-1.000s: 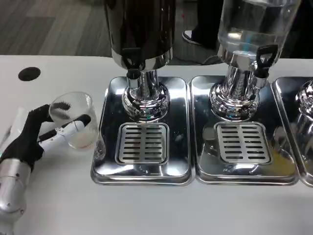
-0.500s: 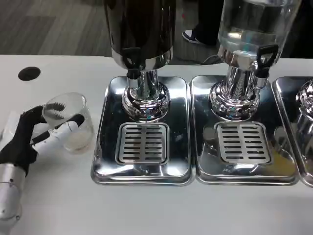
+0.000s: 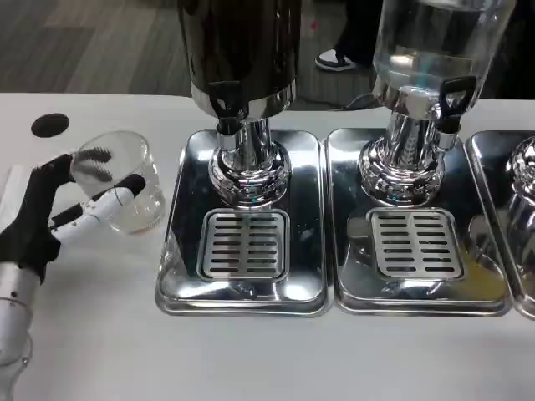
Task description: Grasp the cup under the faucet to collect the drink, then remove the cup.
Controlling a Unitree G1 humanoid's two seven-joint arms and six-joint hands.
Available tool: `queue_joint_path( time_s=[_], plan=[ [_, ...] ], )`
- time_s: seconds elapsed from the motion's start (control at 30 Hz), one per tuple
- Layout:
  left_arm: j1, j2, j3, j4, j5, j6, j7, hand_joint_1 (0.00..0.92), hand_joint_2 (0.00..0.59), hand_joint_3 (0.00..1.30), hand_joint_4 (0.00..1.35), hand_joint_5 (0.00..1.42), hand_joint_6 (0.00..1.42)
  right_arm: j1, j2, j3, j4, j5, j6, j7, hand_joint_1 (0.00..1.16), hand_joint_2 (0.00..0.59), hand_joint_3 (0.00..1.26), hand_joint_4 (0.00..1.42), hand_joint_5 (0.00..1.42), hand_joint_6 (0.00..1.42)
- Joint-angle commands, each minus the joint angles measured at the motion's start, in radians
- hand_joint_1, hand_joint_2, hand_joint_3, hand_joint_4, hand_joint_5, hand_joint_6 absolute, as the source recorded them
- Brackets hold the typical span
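Note:
A clear plastic cup is at the left, tilted slightly, with a little pale liquid at its bottom. My left hand grips it, fingers wrapped round its side. The cup is left of the chrome drip tray of the dark drink dispenser, whose black faucet hangs above the slotted grate. Whether the cup touches the table I cannot tell.
A second dispenser with clear liquid stands on its own chrome tray to the right, and a third tray's edge lies at the far right. A black round mark is on the white table at the back left.
My left hand and the cup have risen a little and shifted up the picture, the forearm drawing back to the left. The dispensers have not moved.

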Motion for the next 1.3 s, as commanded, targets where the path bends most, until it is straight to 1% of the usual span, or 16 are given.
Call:
queue_joint_path(
  time_s=[0.03, 0.27, 0.5, 0.73, 1.03, 1.3],
  plan=[
    [0.008, -0.022, -0.034, -0.066, 0.031, 0.014, 0.000, 0.399, 0.217, 0.40, 0.47, 0.29, 0.00, 0.010, 0.001, -0.014, -0.002, 0.031, -0.026, 0.005, 0.74, 0.571, 0.44, 0.38, 0.31, 0.18],
    [0.016, -0.046, -0.078, -0.095, 0.079, 0.036, 0.009, 0.402, 0.220, 0.41, 0.47, 0.29, 0.00, 0.026, 0.001, -0.031, 0.020, 0.052, -0.055, 0.007, 0.74, 0.571, 0.44, 0.38, 0.31, 0.18],
    [0.027, -0.055, -0.089, -0.116, 0.092, 0.041, 0.008, 0.404, 0.221, 0.41, 0.47, 0.29, 0.00, 0.029, 0.004, -0.039, 0.028, 0.060, -0.072, 0.012, 0.74, 0.571, 0.44, 0.38, 0.31, 0.18],
    [0.055, -0.066, -0.110, -0.167, 0.119, 0.040, 0.002, 0.404, 0.221, 0.41, 0.47, 0.29, 0.00, 0.029, 0.009, -0.043, 0.031, 0.063, -0.080, 0.018, 0.74, 0.571, 0.44, 0.38, 0.31, 0.18],
    [0.087, -0.076, -0.134, -0.215, 0.125, 0.045, -0.006, 0.405, 0.222, 0.42, 0.47, 0.28, 0.00, 0.029, 0.011, -0.048, 0.031, 0.068, -0.085, 0.023, 0.74, 0.571, 0.44, 0.38, 0.31, 0.18],
    [0.091, -0.084, -0.146, -0.232, 0.122, 0.061, -0.020, 0.415, 0.213, 0.43, 0.47, 0.28, 0.00, 0.031, 0.014, -0.055, 0.032, 0.075, -0.092, 0.028, 0.74, 0.571, 0.44, 0.38, 0.31, 0.18]
  ],
)
